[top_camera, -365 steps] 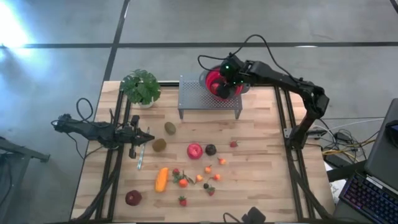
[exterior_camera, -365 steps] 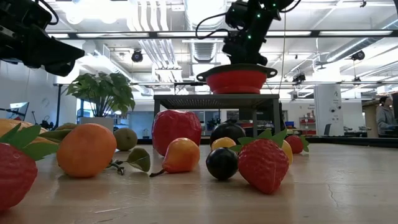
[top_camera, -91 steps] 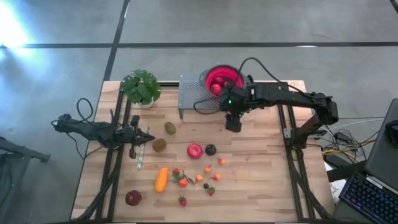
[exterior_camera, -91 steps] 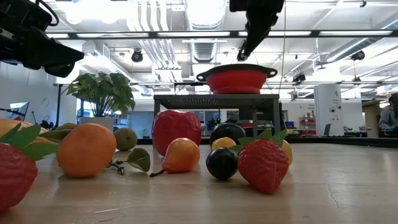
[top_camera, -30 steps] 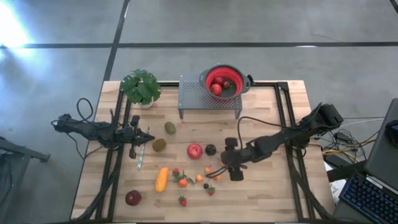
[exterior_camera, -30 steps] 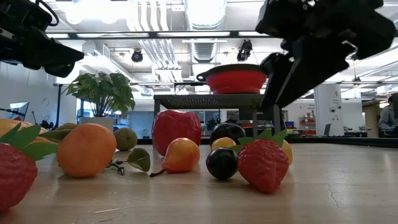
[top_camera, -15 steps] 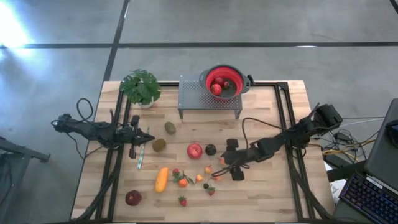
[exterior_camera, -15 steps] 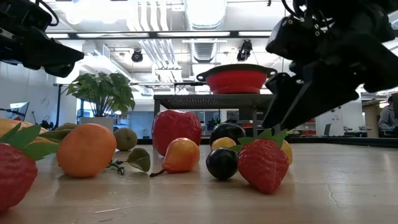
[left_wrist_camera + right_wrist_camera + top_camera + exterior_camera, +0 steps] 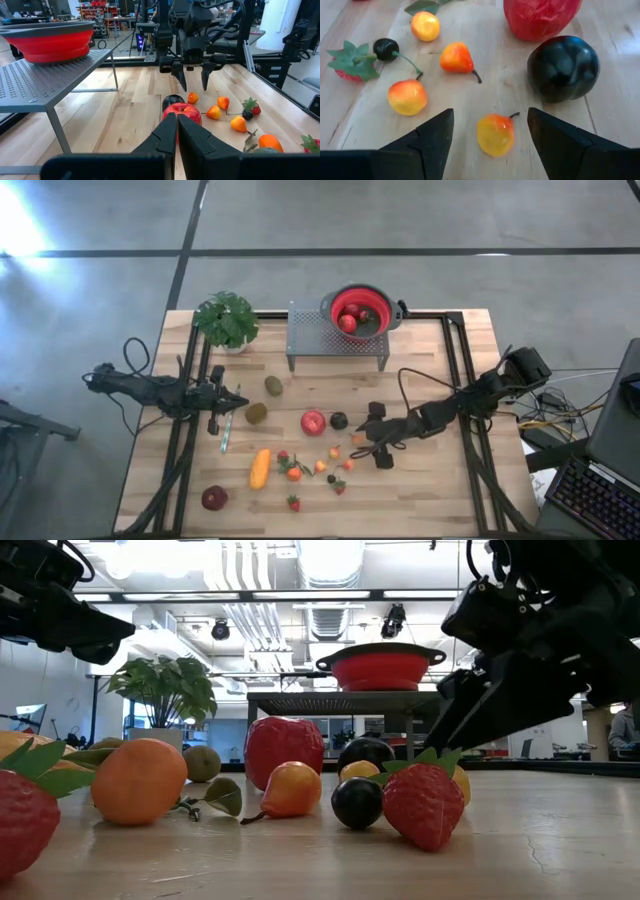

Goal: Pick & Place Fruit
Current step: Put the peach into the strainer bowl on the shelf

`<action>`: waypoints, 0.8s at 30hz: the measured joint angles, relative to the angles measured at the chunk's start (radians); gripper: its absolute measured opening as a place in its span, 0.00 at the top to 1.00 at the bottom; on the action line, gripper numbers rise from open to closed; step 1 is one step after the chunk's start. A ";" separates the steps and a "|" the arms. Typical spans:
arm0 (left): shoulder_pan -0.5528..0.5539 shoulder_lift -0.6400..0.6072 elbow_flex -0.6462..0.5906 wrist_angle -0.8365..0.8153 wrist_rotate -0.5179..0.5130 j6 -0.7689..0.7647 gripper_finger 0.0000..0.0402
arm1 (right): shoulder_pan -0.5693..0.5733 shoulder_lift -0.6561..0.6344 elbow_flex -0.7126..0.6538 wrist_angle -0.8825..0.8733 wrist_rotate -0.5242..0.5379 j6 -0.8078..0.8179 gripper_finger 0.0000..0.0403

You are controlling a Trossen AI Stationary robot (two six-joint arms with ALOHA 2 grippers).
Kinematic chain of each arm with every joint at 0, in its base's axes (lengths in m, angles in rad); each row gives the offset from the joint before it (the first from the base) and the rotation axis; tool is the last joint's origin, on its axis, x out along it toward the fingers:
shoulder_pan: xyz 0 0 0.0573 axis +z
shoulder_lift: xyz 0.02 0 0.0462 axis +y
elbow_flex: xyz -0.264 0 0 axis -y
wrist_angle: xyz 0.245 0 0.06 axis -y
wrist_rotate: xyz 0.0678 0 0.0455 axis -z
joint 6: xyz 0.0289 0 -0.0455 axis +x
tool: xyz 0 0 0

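Observation:
Toy fruit lies scattered on the wooden table: a red apple (image 9: 313,422), a dark plum (image 9: 339,420), two brown kiwis (image 9: 257,413), a long orange piece (image 9: 260,468) and several small bits. My right gripper (image 9: 364,442) is low over the table beside the plum, open. Its fingers stand on either side of a small orange-yellow fruit (image 9: 495,134) without touching it. The plum (image 9: 563,67) and apple (image 9: 540,17) lie just beyond. My left gripper (image 9: 176,131) waits shut at the table's left side (image 9: 236,402).
A red colander (image 9: 360,310) holding red fruit sits on a grey perforated stand (image 9: 320,340) at the far edge. A potted plant (image 9: 227,320) stands at the far left. More small fruits (image 9: 407,96) lie close beside the right fingers. A dark-red round fruit (image 9: 214,498) lies near the front left.
My right gripper has come down toward the table and shifted a long way toward the plum, tipping as it sank. It now straddles the small orange-yellow fruit. A strawberry has moved from the table into the colander.

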 joint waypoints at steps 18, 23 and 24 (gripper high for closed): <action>0.000 0.002 0.000 -0.001 0.000 0.000 0.95 | 0.000 0.138 -0.008 0.093 0.023 -0.001 0.46; 0.000 0.002 0.000 -0.001 0.000 0.000 0.95 | 0.000 0.138 -0.009 0.104 0.024 -0.004 0.50; 0.000 0.002 0.000 -0.001 0.000 0.000 0.95 | 0.000 0.138 -0.009 0.104 0.025 -0.004 0.51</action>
